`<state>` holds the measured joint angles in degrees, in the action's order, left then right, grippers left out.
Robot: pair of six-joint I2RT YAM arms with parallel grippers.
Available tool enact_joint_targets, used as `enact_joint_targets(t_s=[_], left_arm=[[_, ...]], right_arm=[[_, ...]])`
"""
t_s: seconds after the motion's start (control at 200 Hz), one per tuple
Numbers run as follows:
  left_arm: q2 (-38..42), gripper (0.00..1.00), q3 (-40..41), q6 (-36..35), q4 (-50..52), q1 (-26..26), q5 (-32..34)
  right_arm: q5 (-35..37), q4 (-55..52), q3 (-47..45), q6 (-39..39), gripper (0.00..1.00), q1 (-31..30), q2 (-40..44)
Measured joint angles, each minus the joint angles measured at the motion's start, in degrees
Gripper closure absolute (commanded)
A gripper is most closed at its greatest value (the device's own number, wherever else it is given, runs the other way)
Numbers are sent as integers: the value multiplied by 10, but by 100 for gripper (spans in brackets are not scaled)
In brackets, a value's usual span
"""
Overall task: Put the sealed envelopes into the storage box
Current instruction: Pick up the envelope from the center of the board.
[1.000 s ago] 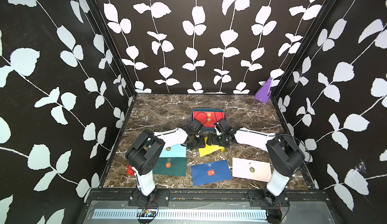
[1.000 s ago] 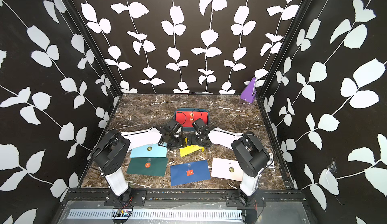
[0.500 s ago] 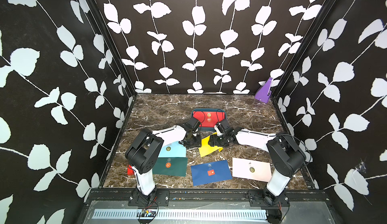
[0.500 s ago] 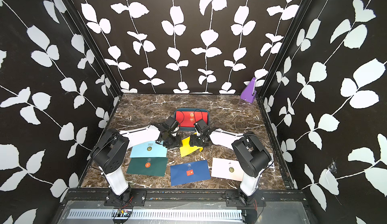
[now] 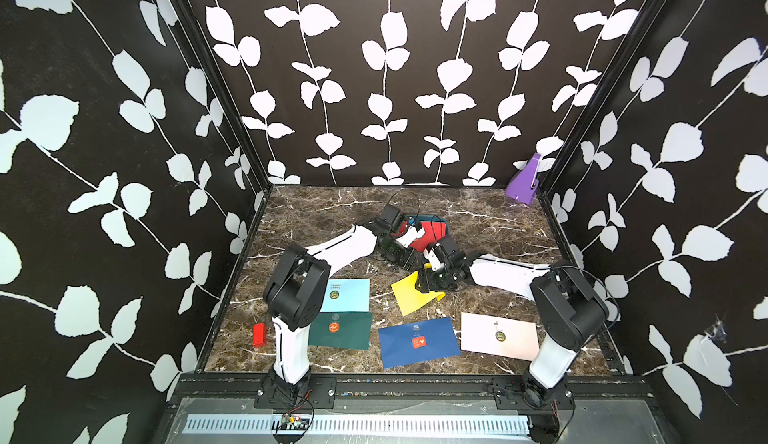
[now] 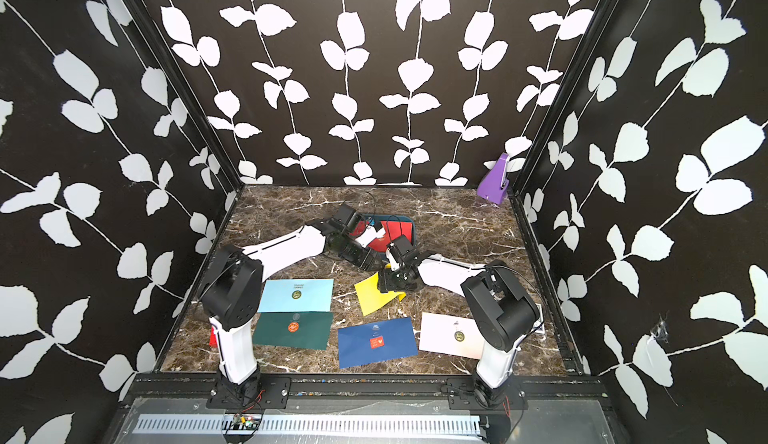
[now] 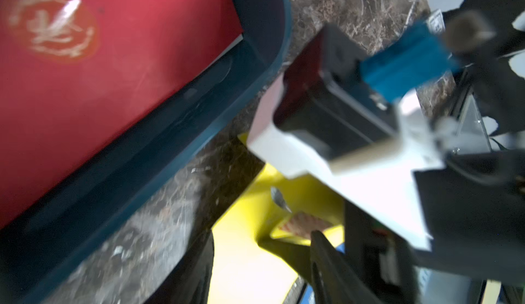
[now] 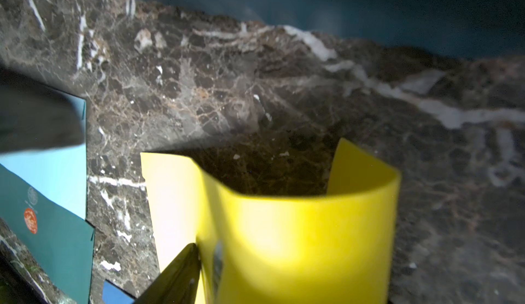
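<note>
The right gripper (image 5: 428,283) is pinching the yellow envelope (image 5: 409,298) near the middle of the worktop (image 5: 332,213). The paper bows into a curl in its hold. The envelope's free end rests on the worktop.

Just beyond it, toward the far edge, sits the storage box (image 5: 442,221) with a red envelope (image 5: 434,236) lying inside. The left gripper (image 5: 411,261) hangs by the box's near rim, jaws spread with nothing between them.

Toward the front left corner lies the light blue envelope (image 5: 345,295), with the dark green envelope (image 5: 340,330) just in front of it. Along the front edge come the navy envelope (image 5: 419,341) and the pale pink envelope (image 5: 498,336).

A small red block (image 5: 259,334) sits by the left edge. A purple object (image 5: 523,180) stands in the far right corner.
</note>
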<state>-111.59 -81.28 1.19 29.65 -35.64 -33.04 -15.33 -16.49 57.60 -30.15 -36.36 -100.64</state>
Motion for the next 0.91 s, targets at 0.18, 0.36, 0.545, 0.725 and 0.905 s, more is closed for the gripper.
enact_joint_targets(t_s=[0.18, 0.36, 0.545, 0.725, 0.905], left_arm=[[-44, 42, -4, -46, 5, 15, -64], [-54, 42, -18, -78, 6, 17, -97], [-70, 42, -29, -101, 5, 18, -123], [-89, 44, -31, -118, 10, 20, -138], [-94, 48, -31, -136, 16, 21, -149]], right_arm=[[-5, -1, 0, 6, 31, 0, 0], [-11, -3, 0, 13, 32, 0, 1], [-17, -7, 0, 20, 32, 0, 2], [-19, -8, 0, 22, 32, 0, 2], [-19, -11, 0, 23, 33, 0, 2]])
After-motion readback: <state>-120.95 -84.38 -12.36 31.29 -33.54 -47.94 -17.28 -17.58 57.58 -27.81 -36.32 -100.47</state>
